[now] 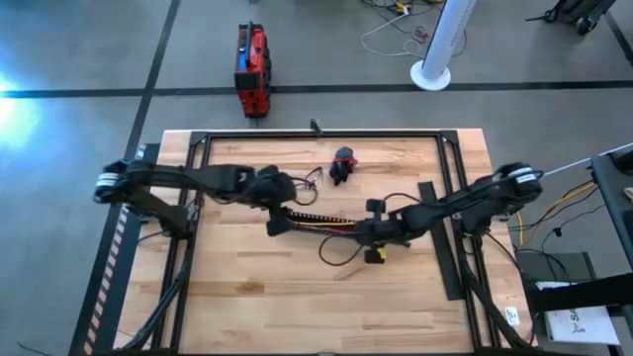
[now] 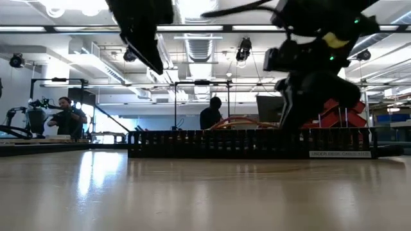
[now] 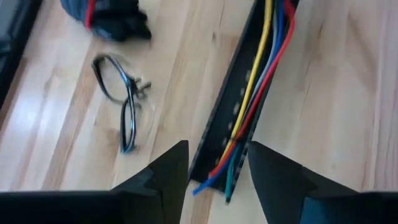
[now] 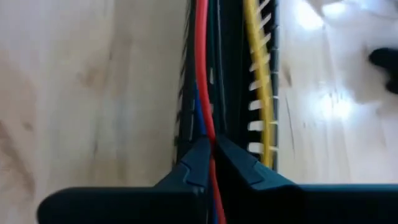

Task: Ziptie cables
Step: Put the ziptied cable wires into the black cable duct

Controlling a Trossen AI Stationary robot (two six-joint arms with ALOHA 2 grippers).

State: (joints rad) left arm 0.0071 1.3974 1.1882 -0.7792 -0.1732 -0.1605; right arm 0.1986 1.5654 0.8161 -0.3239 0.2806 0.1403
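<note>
I see the duct [image 1: 321,223] lying across the middle of the table [image 1: 247,307], and I place everything from it. The cables [image 3: 252,93], yellow, red, blue and green, run inside the duct along its length, their ends poking out of the duct's left end. My left gripper [image 3: 217,177] hangs well above that end, fingers [image 3: 168,171] apart, one on each side of the duct end and the cable tips, touching neither as far as I can tell. My right gripper [image 4: 213,160] is over the duct's right part, fingers pinched together on the red wire [image 4: 202,74] of the cables, which passes straight between the tips; the yellow wire [image 4: 261,81] lies beside it along the comb teeth, free. In the low view the duct [image 2: 250,142] stands as a long slotted wall with both arms coming down over it. Beyond the duct's left end, toward the far edge, lies a small dark wire loop [image 3: 121,99], and near it a red-and-black lump [image 1: 343,163]. A yellow-and-black piece [image 1: 376,255] on the near side of the duct is part of my right gripper. I cannot make out the ziptie anywhere
</note>
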